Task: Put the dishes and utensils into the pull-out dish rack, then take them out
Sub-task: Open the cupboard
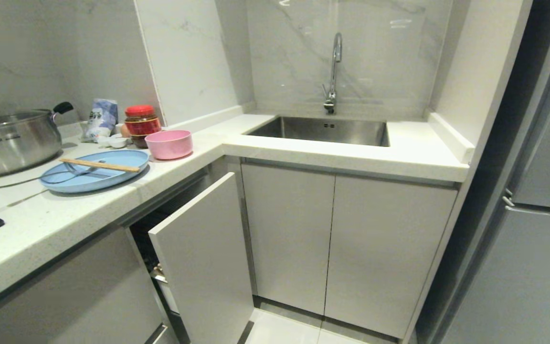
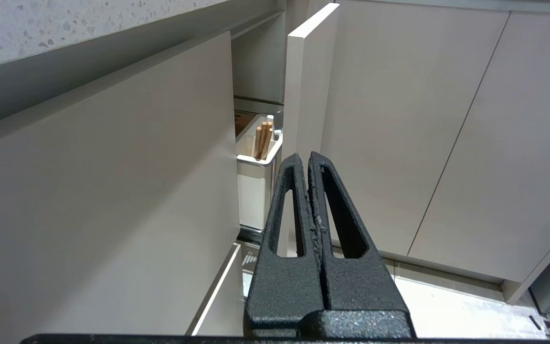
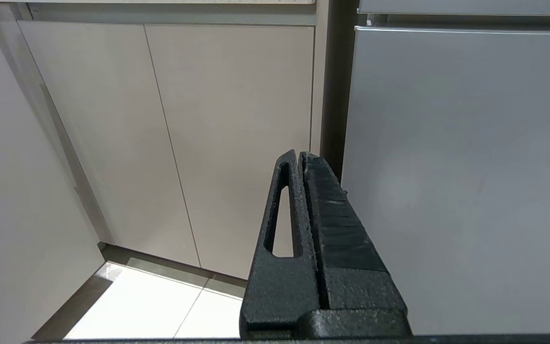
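Observation:
On the counter at the left of the head view lies the light-blue plate (image 1: 94, 177), with the wooden chopsticks (image 1: 100, 165) and the silver fork (image 1: 26, 181) resting across it. The pink bowl (image 1: 169, 144) stands just behind the plate. Below the counter the pull-out dish rack is partly drawn out, its white panel front (image 1: 203, 258) angled into the aisle. My left gripper (image 2: 306, 155) is shut and empty, low beside that panel (image 2: 306, 95); beyond it the rack's white utensil cup (image 2: 255, 181) holds wooden sticks (image 2: 263, 138). My right gripper (image 3: 299, 154) is shut and empty, facing the sink cabinet doors.
A lidded steel pot (image 1: 10, 141), a red-lidded jar (image 1: 141, 124) and a small bag stand behind the plate. The sink (image 1: 322, 130) with its tap (image 1: 334, 71) fills the corner. A grey fridge (image 1: 542, 239) bounds the right side, leaving a narrow floor strip (image 3: 160, 310).

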You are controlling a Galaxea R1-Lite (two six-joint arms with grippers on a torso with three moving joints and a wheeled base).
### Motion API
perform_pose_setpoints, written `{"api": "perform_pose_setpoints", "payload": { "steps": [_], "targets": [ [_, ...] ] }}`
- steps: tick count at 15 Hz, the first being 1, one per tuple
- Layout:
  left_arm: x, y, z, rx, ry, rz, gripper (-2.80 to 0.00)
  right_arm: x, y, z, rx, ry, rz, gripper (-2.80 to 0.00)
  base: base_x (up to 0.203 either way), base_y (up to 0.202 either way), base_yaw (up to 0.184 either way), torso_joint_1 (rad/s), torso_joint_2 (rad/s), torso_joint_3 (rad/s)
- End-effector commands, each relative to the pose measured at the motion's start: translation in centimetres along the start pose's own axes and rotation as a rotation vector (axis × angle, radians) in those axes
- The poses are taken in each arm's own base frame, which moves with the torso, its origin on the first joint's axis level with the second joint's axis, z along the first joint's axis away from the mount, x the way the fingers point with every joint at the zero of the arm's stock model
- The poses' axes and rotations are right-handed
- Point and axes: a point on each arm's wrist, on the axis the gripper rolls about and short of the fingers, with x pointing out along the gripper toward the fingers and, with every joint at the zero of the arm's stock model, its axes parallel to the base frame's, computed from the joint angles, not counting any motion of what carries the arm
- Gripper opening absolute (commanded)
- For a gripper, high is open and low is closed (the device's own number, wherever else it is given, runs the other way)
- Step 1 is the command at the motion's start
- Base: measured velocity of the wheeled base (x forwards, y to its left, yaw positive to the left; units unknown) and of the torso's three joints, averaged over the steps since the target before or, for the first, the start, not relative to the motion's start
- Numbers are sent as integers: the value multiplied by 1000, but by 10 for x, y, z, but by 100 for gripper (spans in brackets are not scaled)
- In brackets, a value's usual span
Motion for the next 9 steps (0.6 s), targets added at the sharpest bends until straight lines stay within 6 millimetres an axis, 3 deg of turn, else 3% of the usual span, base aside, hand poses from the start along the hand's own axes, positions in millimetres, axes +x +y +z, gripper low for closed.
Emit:
{"api": "perform_pose_setpoints", "payload": {
  "steps": [1,4,7,9],
  "targets": [
    [0,0,-1,1,4,2,-280,1,0,-7,0,24,0,-280,0,0,0,0,0,0],
    [-14,0,38,6,-110,17,-280,1,0,-7,0,24,0,-280,0,0,0,0,0,0],
    [-36,0,97,70,-196,30,-280,1,0,-7,0,24,0,-280,0,0,0,0,0,0],
    [-37,0,146,122,-205,58,-280,1,0,-7,0,24,0,-280,0,0,0,0,0,0]
  ]
}}
